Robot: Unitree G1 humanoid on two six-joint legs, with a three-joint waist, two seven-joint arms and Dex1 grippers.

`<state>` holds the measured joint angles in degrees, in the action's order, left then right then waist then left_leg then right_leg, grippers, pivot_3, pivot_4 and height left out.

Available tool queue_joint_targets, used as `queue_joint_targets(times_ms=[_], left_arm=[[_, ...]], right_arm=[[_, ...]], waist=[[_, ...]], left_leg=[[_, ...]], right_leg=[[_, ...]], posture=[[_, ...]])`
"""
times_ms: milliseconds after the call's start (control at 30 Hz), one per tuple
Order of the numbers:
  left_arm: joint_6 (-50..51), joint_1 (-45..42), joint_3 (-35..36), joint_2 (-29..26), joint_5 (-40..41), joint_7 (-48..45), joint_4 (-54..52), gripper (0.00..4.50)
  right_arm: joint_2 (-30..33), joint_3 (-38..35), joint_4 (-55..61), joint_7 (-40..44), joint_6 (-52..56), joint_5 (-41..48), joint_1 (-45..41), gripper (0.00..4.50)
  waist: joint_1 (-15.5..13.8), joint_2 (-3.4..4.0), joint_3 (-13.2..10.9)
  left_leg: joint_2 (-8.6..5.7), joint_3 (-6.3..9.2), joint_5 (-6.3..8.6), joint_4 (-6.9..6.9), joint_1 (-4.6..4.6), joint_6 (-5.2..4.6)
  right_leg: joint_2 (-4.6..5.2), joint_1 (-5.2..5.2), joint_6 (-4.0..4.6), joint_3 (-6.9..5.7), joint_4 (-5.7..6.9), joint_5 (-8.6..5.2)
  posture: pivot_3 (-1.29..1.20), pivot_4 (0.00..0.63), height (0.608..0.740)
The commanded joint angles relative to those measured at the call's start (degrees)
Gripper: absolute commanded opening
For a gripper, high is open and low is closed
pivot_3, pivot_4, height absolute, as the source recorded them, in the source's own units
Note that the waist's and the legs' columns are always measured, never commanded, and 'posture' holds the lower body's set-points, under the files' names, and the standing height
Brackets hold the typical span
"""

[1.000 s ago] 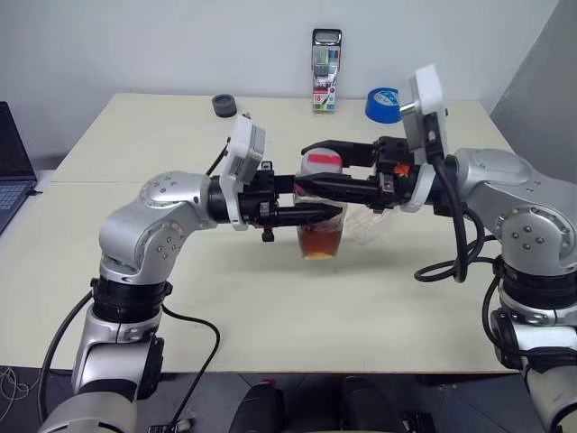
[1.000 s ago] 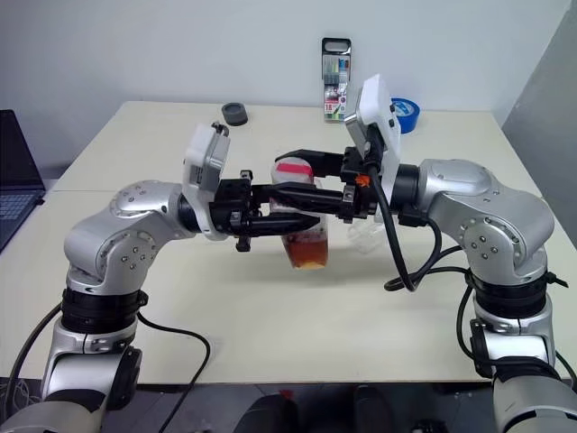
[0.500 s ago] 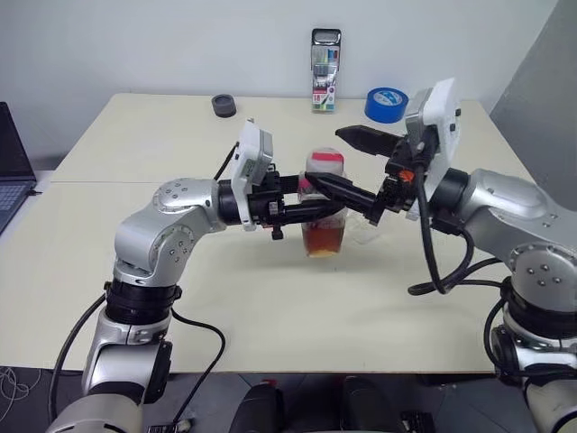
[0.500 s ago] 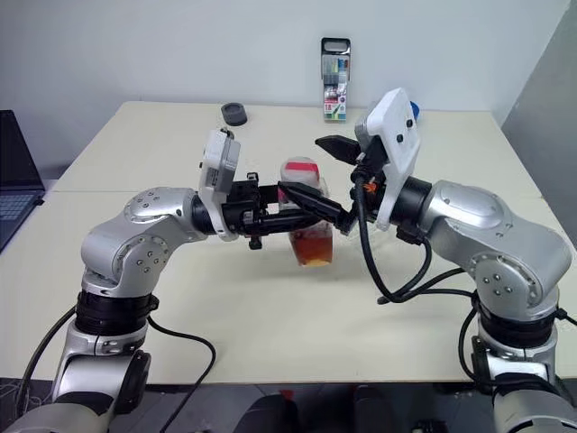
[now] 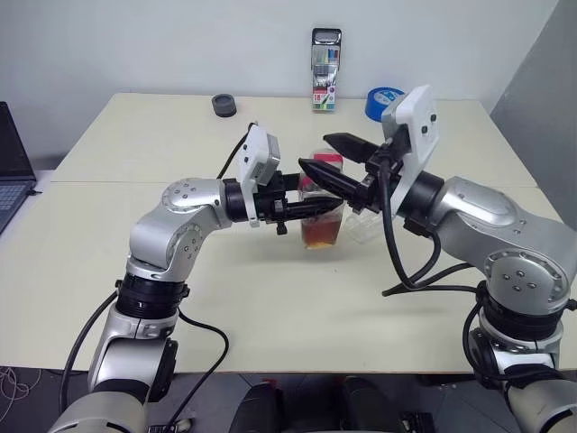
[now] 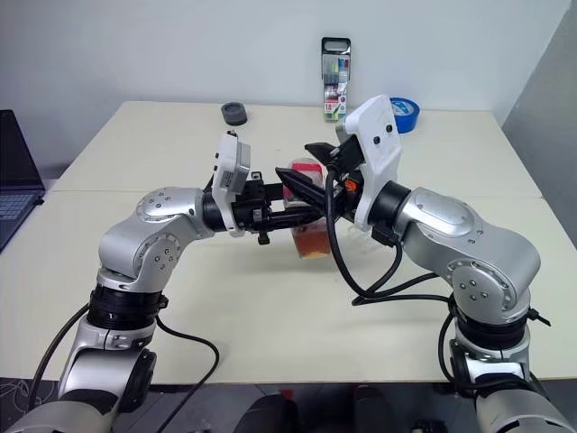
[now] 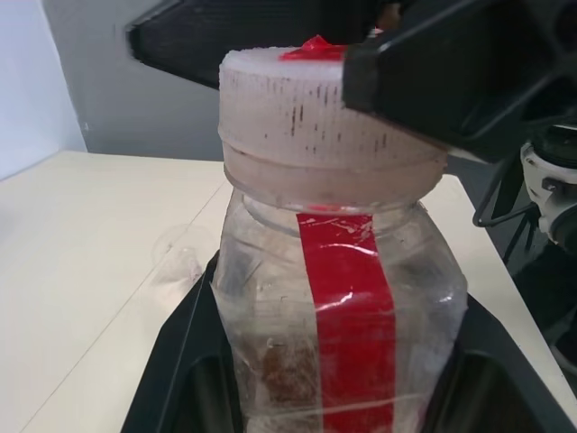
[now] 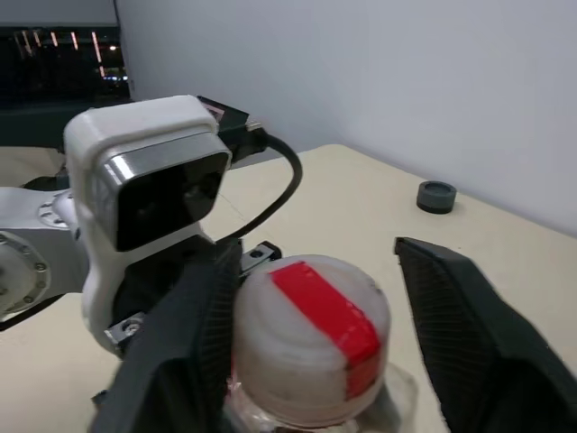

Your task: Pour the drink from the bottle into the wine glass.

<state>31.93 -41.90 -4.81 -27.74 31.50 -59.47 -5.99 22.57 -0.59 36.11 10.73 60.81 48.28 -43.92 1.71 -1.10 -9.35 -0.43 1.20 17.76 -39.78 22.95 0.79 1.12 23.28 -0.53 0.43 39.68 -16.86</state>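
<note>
The clear squarish bottle [image 5: 322,221] with a red label strip is held up above the table, and my left gripper [image 5: 309,207] is shut on its body. The reddish-brown drink [image 5: 322,237] fills its lower part. Its pinkish-white cap [image 8: 311,343] is on. My right gripper [image 5: 315,152] straddles the cap from the right, open. One finger [image 8: 212,334] lies against the cap's side, and the other finger [image 8: 451,316] stands a small gap away. The wine glass [image 5: 365,230] shows as clear glass just right of the bottle, mostly hidden by my right arm.
A tall marker-pen case [image 5: 325,70] stands at the table's back edge, with a blue tape roll [image 5: 383,101] to its right. A small dark round lid [image 5: 224,105] lies at the back left. A laptop [image 5: 11,171] sits at the far left.
My right gripper let go of the cap, opened wide and turned. Its fingers now stand closer together on either side of the cap. My left gripper still holds the bottle, slightly farther forward.
</note>
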Motion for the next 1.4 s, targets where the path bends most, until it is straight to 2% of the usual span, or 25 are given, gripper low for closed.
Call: queue_joint_targets(times_ms=[33,233,333,433,567,700,833,1000,1200,1367,1400], left_arm=[[-1.7,-0.9,0.8,0.1,0.6,-1.0,-1.3,1.78],[0.6,-0.3,1.7,0.8,3.8,-1.1,-4.6,1.78],[3.6,-0.9,2.0,0.1,8.6,-4.2,-7.3,1.78],[6.0,-2.2,1.7,-0.8,12.1,-7.4,-8.7,1.78],[5.2,-3.7,0.9,-0.8,11.4,-9.1,-7.7,1.78],[4.4,-4.1,1.4,-0.1,9.8,-7.9,-5.6,1.78],[3.6,-2.4,1.9,0.1,8.2,-6.3,-4.7,1.78],[0.6,-1.4,1.7,0.1,4.3,-4.6,-1.9,1.78],[-4.4,-1.8,0.9,0.8,0.3,-4.3,1.5,1.78],[-4.8,-2.3,0.5,1.4,0.0,-4.7,2.1,1.78],[-5.0,-2.5,0.4,1.4,-0.1,-4.8,2.4,1.78]], right_arm=[[0.7,-2.9,0.6,-0.7,-0.6,0.2,-1.6,1.84],[2.6,-3.8,-2.1,3.6,-2.0,1.7,-2.8,1.84],[6.9,-4.1,-7.1,14.4,-3.4,4.3,-5.4,1.84],[11.5,-1.2,-12.4,25.8,-5.8,3.3,-8.1,1.84],[13.5,2.5,-16.6,32.7,-9.8,-0.5,-10.3,1.84],[13.7,-0.4,-18.2,31.5,-8.1,1.6,-10.5,3.15],[13.8,-3.8,-14.0,25.8,-5.0,3.8,-8.1,4.48],[13.3,-6.1,-6.4,16.6,-1.5,4.9,-4.0,4.48],[8.5,-5.2,-0.8,5.0,0.2,4.0,-1.2,4.48],[6.1,-4.4,-0.3,1.4,0.7,4.1,-1.8,4.48],[6.0,-4.1,-0.4,1.4,0.6,4.0,-1.9,4.31]], waist=[[0.0,0.0,0.0],[0.0,0.0,0.0],[0.0,0.01,0.0],[0.0,0.03,0.0],[0.0,0.03,0.0],[-0.1,0.02,0.0],[-0.1,0.02,0.0],[-0.1,0.02,0.0],[0.0,0.02,0.0],[-0.1,0.02,0.0],[-0.1,0.02,0.0]], left_leg=[[0.0,0.0,0.0,0.0,0.0,0.0],[0.0,0.0,0.0,-0.01,0.0,-0.01],[0.0,0.0,0.01,0.0,0.0,-0.01],[0.0,0.01,0.02,0.02,-0.03,-0.03],[0.0,0.01,0.02,0.0,-0.03,-0.04],[0.0,0.01,0.02,-0.02,-0.01,-0.03],[0.01,0.02,0.01,-0.01,0.02,-0.02],[0.02,0.02,0.01,0.01,0.02,-0.01],[0.01,0.01,0.01,-0.01,0.02,-0.01],[0.01,0.01,0.0,0.0,0.03,0.0],[0.01,0.01,0.0,0.0,0.03,0.0]], right_leg=[[0.0,0.0,0.0,0.0,0.0,0.0],[0.0,0.0,0.0,0.0,0.0,0.0],[0.0,0.0,0.0,-0.01,-0.01,0.0],[0.0,-0.05,0.0,-0.04,-0.06,0.0],[-0.01,-0.05,0.0,-0.03,-0.05,0.0],[-0.01,-0.05,0.0,-0.04,-0.05,0.0],[0.01,-0.05,0.0,-0.03,-0.1,0.0],[0.01,-0.04,0.0,-0.02,-0.09,0.0],[0.01,-0.01,0.0,-0.01,-0.04,0.0],[0.01,-0.01,0.0,-0.01,-0.06,0.0],[0.01,-0.01,0.0,-0.01,-0.06,0.0]], posture=[[0.0,0.15,0.74],[0.0,0.15,0.74],[0.0,0.15,0.74],[0.0,0.15,0.74],[0.0,0.15,0.74],[0.0,0.15,0.74],[0.0,0.15,0.74],[0.0,0.15,0.74],[0.0,0.15,0.74],[0.0,0.15,0.74],[0.0,0.15,0.74]])
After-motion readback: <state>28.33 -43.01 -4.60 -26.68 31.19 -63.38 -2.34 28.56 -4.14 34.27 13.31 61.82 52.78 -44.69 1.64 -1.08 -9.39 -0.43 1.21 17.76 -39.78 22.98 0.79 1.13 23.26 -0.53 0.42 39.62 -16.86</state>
